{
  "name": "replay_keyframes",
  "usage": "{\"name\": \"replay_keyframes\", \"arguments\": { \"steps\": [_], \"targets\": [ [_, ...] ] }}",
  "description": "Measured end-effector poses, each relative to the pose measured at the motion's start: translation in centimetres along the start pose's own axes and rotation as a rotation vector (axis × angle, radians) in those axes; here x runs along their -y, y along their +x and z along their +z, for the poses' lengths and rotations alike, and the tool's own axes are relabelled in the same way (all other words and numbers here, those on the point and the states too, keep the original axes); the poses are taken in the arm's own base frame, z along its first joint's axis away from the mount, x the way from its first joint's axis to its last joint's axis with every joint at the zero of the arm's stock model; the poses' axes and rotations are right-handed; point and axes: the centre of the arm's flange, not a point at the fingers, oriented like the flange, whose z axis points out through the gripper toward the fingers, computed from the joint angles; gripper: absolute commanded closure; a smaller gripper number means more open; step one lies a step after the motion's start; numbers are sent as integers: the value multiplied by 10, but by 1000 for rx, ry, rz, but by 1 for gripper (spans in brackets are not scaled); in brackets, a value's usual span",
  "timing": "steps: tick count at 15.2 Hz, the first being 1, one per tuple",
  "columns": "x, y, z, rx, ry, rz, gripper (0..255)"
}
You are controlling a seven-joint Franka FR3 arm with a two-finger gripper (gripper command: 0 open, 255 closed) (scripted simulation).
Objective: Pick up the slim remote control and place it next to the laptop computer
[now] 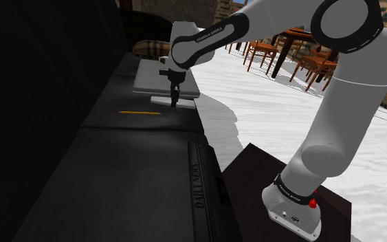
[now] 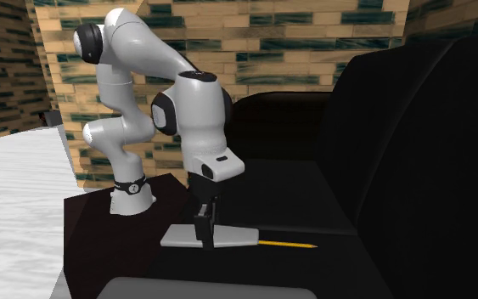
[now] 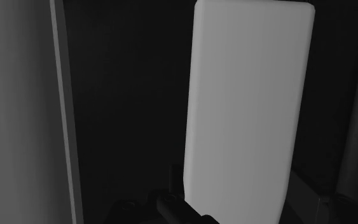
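Gripper (image 3: 241, 207) clasps grey remote (image 3: 247, 108); both exterior views add yellow pencil (image 1: 139, 112).

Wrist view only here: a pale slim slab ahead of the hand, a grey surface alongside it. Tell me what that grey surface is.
Observer: It's the flat grey laptop, lying on the black sofa seat. The hand is down close beside it.
Operator: List whatever else lies near it.
Observer: A yellow pencil lies on the seat, apart from the laptop, to the shoulder view's left of the hand.
Operator: Report what the arm stands on.
Observer: A dark box stand, set beside the sofa's front edge.
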Motion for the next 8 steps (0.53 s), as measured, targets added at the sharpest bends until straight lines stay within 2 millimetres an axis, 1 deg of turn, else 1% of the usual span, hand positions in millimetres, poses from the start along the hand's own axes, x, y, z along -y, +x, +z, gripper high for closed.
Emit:
{"name": "replay_keyframes", "arguments": {
  "steps": [4, 8],
  "targets": [
    [0, 0, 20, 0, 0, 0, 255],
    [0, -1, 23, 0, 0, 0, 255]
  ]
}}
